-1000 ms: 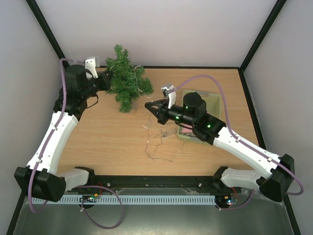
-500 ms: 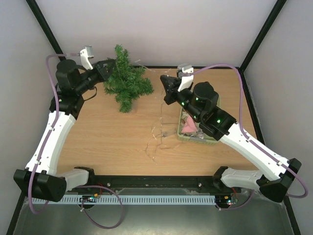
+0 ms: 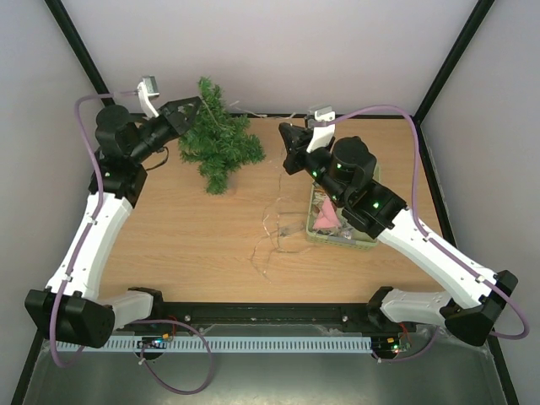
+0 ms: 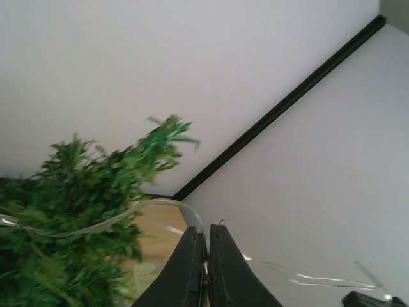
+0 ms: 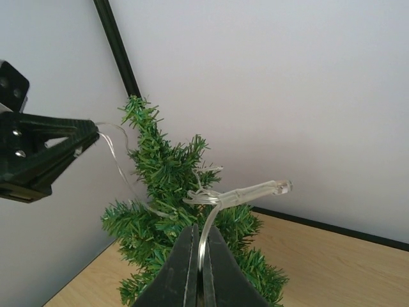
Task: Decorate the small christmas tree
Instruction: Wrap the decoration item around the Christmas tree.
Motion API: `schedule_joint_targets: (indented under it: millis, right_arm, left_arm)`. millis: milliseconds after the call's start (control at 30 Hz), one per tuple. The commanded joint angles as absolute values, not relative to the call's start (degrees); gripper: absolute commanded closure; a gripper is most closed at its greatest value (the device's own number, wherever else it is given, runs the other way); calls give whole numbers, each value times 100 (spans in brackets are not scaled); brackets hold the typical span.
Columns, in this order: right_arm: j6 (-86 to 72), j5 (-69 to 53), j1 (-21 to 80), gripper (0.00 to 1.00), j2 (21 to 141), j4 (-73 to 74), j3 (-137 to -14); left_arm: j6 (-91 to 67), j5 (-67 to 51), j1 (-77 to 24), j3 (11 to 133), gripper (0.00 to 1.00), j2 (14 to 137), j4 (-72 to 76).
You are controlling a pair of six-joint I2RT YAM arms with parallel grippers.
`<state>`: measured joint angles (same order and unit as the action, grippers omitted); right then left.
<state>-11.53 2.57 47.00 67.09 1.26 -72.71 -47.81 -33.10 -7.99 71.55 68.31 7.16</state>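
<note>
The small christmas tree (image 3: 218, 142) stands at the back left of the table, its bushy top also showing in the left wrist view (image 4: 77, 204) and the right wrist view (image 5: 169, 185). A clear light string (image 3: 272, 229) trails from the table up to both grippers. My left gripper (image 3: 196, 103) (image 4: 208, 229) sits by the tree's tip, shut on the thin wire (image 4: 102, 222), which loops across the branches. To the right of the tree, my right gripper (image 3: 285, 133) (image 5: 199, 229) is shut on the string just below a clear bulb (image 5: 259, 190).
A pale green basket (image 3: 364, 241) with a pink item (image 3: 326, 216) inside lies at the right, partly under the right arm. Loose loops of wire lie on the wood near the table's middle. Black frame posts and white walls close in the back.
Both grippers have risen and moved toward the back. The left one went from the tree's side up to its tip; the right one lifted off the table's middle, drawing the string up.
</note>
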Motion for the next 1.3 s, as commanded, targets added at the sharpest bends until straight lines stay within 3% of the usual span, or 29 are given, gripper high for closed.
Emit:
schedule_joint_targets:
  millis: [0, 233, 567, 733, 833, 1033, 1267]
  right_arm:
    - [-1150, 5, 4674, 98, 6618, 201, -7233]
    - [-1371, -1287, 4680, 98, 6428, 668, -6743]
    - [-1288, -656, 4676, 98, 5993, 1343, -6350]
    - [-1625, -1303, 4676, 98, 5952, 1154, -6036]
    - [-2048, -1850, 4681, 98, 5974, 566, -5770]
    - [-3034, -2361, 4736, 98, 6222, -755, -5487]
    - [-3426, -2388, 4765, 98, 6594, -1397, -5503]
  left_arm:
    - [-4008, -2761, -773, 6886, 98, 6715, 258]
    - [-3507, -2445, -703, 6265, 98, 6647, 50]
    - [-3167, -2343, -703, 6071, 97, 6538, -205]
    - [-2980, -2388, -703, 6223, 81, 6477, -507]
    - [-2874, -2308, -703, 6269, 67, 6340, -701]
    - [-2414, -2429, -702, 6228, 49, 5835, -1059]
    - [-1456, -2641, -725, 5556, 44, 4867, -1178]
